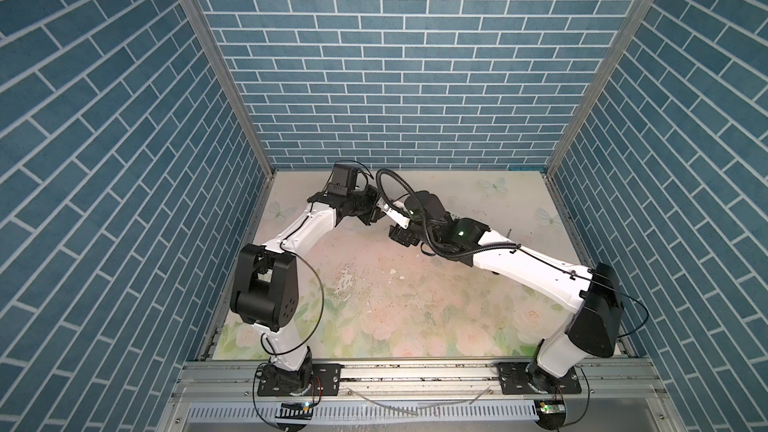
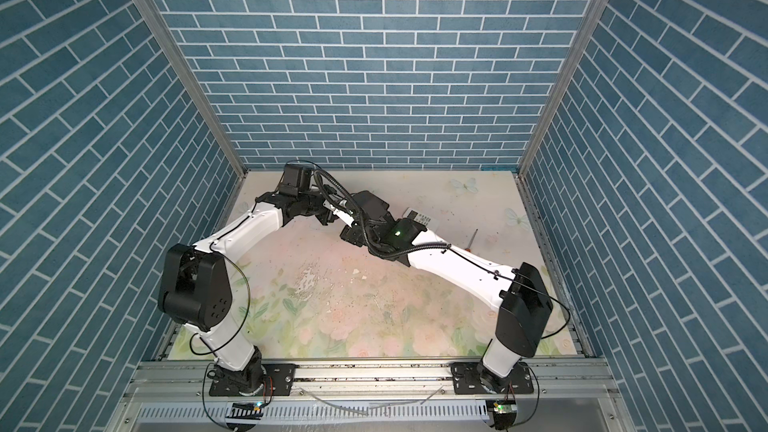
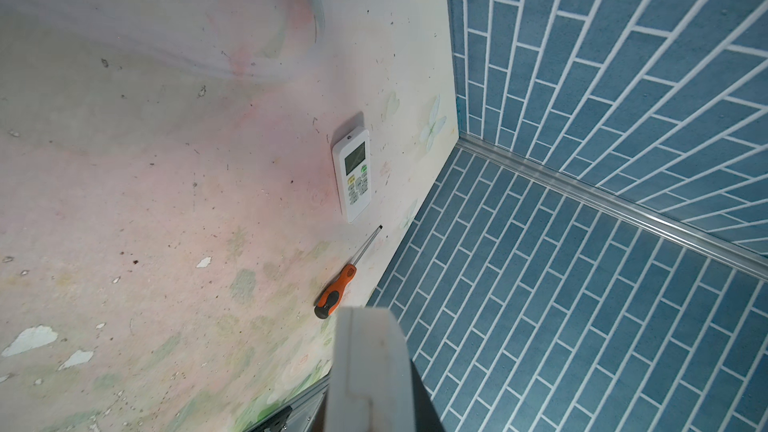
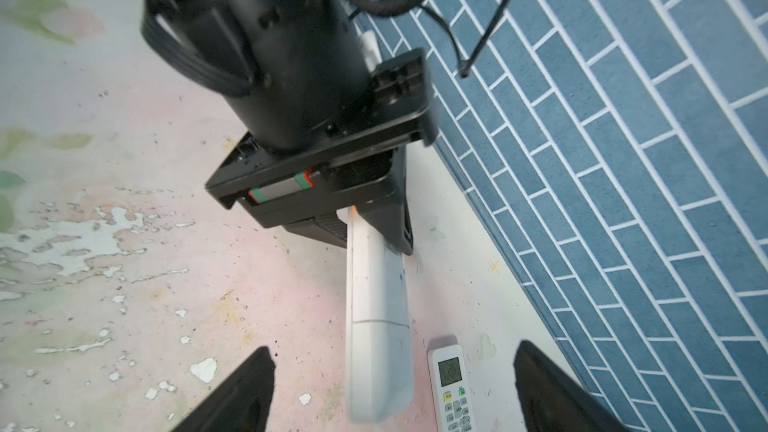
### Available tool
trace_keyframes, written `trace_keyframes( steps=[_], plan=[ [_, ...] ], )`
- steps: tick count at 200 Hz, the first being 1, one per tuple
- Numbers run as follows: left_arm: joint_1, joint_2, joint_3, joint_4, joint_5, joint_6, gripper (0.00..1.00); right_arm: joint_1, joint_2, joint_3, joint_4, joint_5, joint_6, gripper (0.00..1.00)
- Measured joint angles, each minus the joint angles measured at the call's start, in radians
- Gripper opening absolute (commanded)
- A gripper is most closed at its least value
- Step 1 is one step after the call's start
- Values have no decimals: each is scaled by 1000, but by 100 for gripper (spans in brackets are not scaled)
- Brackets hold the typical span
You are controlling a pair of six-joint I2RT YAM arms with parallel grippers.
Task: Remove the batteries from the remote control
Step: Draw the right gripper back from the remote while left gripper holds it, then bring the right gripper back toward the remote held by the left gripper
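I have the left claw (image 4: 361,229) pinched tight on one end of a long white plastic remote control (image 4: 376,317), which it holds off the worn, floral-printed tabletop (image 1: 374,280) near the back wall. The remote's free end points toward the right claw (image 4: 395,392). That claw is spread wide, with a black finger (image 4: 245,392) on either side of the remote's free end and neither one touching it. In both top views the two claws meet over the back of the tabletop, a little left of the middle.

The batteries I cannot make out. The side of the remote facing the right wrist camera is smooth and closed, with a single seam across it.

Toward the back right, a second white remote control with a grey-green display and rows of buttons (image 3: 353,174) lies face up on the tabletop. An orange-and-black-handled screwdriver (image 3: 336,288) lies near it, its steel tip close to the remote's lower end but not touching it.
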Motion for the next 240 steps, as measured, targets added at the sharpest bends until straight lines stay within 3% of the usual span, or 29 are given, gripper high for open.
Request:
trace_keyframes(
  steps=[59,89,122,196,240],
  plan=[
    [6,12,-40,175,-17,-9,0,-44,-175,-21,-54,-121,208,81],
    [6,12,-121,348,-49,-5,0,-171,-211,-42,-57,-233,447,69],
    [6,11,-222,543,-107,5,0,-300,-216,-101,-10,-357,718,65],
    [-16,-45,-329,895,-235,72,0,-366,-119,-260,305,-565,1143,64],
    [-48,-53,-355,1054,-274,77,0,-376,-31,-279,475,-625,1269,63]
  ],
)
